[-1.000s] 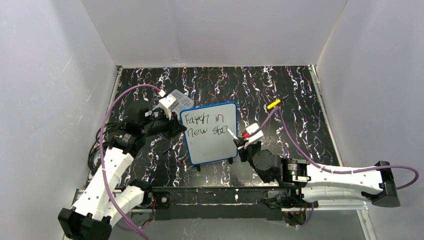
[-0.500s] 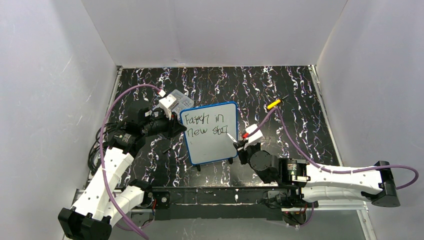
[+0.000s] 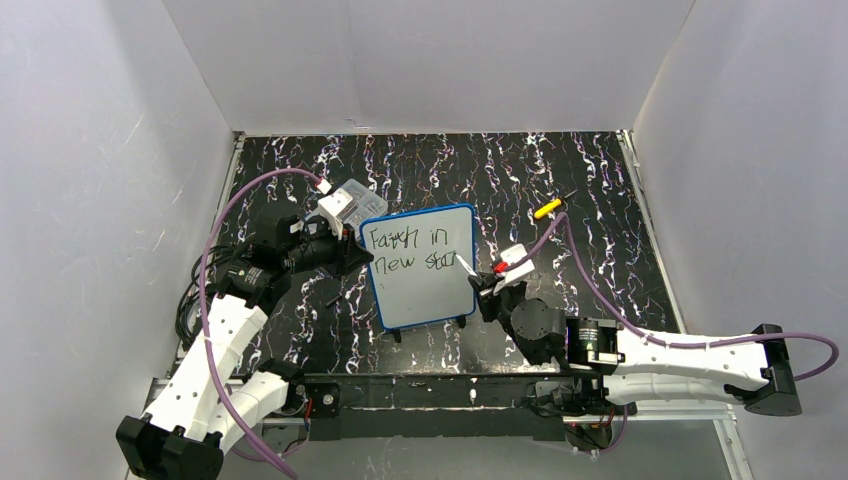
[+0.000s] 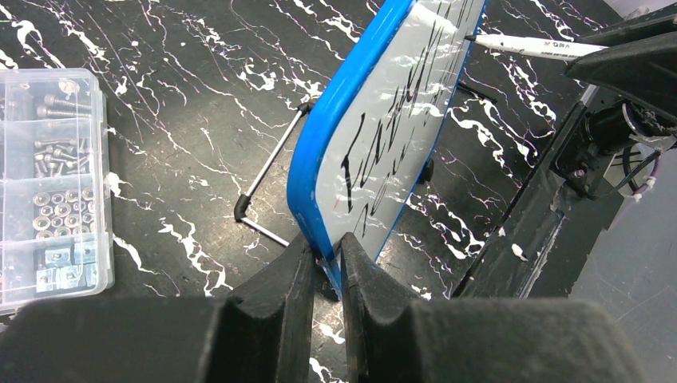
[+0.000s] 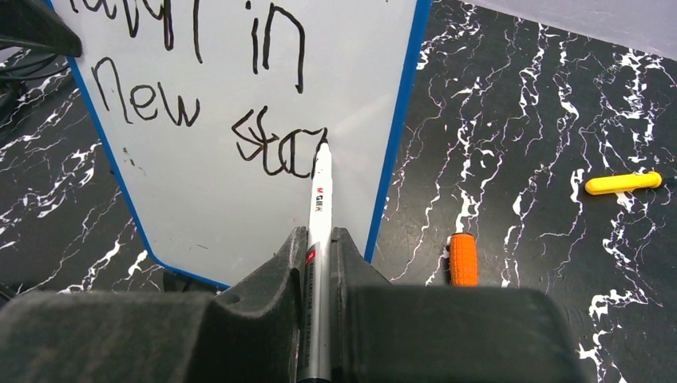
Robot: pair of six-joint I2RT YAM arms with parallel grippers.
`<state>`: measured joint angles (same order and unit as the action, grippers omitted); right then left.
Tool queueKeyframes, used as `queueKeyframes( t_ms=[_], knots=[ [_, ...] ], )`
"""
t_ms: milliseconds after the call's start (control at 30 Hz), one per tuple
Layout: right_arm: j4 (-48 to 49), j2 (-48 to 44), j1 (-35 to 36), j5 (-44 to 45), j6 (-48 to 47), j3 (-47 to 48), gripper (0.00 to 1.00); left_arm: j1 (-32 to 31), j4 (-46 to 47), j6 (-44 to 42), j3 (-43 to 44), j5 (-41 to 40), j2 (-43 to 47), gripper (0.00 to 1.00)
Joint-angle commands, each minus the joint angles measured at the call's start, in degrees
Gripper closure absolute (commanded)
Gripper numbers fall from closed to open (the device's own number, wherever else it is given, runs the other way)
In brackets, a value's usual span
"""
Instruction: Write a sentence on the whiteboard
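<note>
Parts box (image 3: 345, 203) left of whiteboard (image 3: 420, 295); marker (image 5: 318, 207) tip on it.

We see even, diffuse light in the top view: walls bright, tabletop (image 3: 600, 180) dark, no hard shadows. There the whiteboard (image 3: 420, 290) reads flat grey-white with no glare, and the sentence (image 3: 410, 250) is small but legible. Both wrist views are sharp mid-frame. The left pincer (image 4: 327, 243) and right pincer (image 5: 318, 233) are near-lens, dark and soft-edged. The marker (image 5: 319, 191) print is readable.
</note>
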<state>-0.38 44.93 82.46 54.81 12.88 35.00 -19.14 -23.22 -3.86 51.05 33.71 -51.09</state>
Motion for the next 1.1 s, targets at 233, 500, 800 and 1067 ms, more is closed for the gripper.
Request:
queueKeyframes(
  t_ms=[233, 500, 800, 1067],
  knots=[
    [0.92, -2.42, -0.28, 2.20, 1.37, -0.66, 0.99, -0.56, -4.11, -1.12, -1.39, 0.27, -1.30, 1.00],
    [2.32, -2.29, -0.29, -1.62, -0.18, -1.24, 0.99, -0.56, -4.10, -1.10, -1.30, 0.24, -1.36, 1.00],
    [-4.26, 1.73, -0.28, 4.40, 3.93, 1.04, 0.99, -0.56, -4.11, -1.15, -1.22, 0.32, -1.65, 1.00],
    [-4.28, -2.14, -0.28, 7.14, 4.00, 0.35, 0.99, -0.61, -4.11, -1.14, -1.21, 0.38, -1.56, 1.00]
  ],
)
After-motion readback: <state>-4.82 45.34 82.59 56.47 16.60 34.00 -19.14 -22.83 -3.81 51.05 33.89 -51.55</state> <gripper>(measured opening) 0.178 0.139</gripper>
